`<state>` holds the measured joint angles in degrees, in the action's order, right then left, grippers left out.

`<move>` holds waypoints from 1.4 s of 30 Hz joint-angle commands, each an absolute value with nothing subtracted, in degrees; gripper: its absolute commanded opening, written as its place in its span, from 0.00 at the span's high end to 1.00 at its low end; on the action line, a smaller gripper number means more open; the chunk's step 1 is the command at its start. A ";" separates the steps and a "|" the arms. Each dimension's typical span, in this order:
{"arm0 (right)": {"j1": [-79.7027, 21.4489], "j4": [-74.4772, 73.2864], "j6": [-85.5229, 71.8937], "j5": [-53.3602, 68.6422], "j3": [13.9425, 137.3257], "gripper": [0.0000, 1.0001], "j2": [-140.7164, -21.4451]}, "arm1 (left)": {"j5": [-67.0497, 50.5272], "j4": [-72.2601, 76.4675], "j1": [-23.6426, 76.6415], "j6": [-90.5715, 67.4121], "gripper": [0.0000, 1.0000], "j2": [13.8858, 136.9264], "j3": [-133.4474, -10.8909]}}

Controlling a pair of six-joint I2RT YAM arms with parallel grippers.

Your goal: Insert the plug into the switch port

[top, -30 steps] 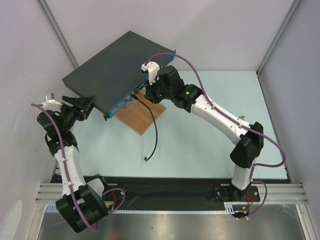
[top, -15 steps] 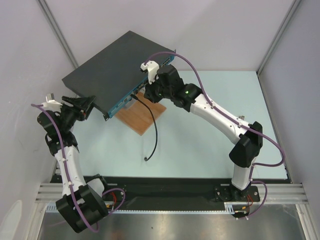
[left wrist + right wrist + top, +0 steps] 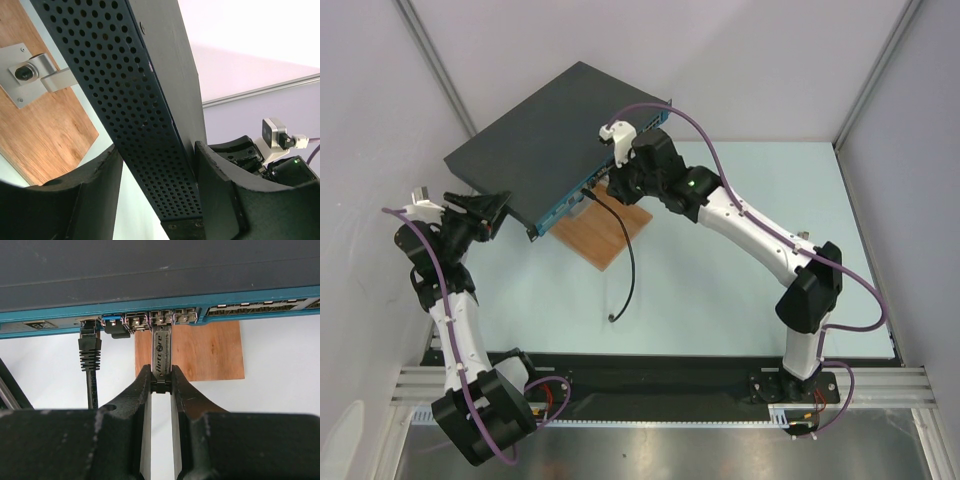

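A black network cable (image 3: pixel 631 262) trails across the pale counter (image 3: pixel 720 290), its loose end lying free and its other end plugged into the front face of the switch (image 3: pixel 545 135). The left gripper (image 3: pixel 157 150) is half-spread, its fingers (image 3: pixel 215 185) clamped across the switch's perforated end wall. The right gripper (image 3: pixel 161 380) is narrowed onto a slim metal plug (image 3: pixel 161 347), whose tip meets a port (image 3: pixel 161 317) in the teal face. The switch sits at the far left, angled, its front over a wooden board (image 3: pixel 610 235).
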<state>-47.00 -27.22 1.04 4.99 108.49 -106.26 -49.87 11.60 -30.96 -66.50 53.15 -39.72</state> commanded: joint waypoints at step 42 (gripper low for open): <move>-47.81 -24.96 -1.14 1.67 114.96 1.00 -104.94 | -49.75 18.81 -29.71 -65.83 1.00 53.09 -40.25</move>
<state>-48.14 -31.03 -0.05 1.13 112.22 -107.85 -49.69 11.88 -30.96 -66.63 53.17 -39.70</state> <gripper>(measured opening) 0.185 0.597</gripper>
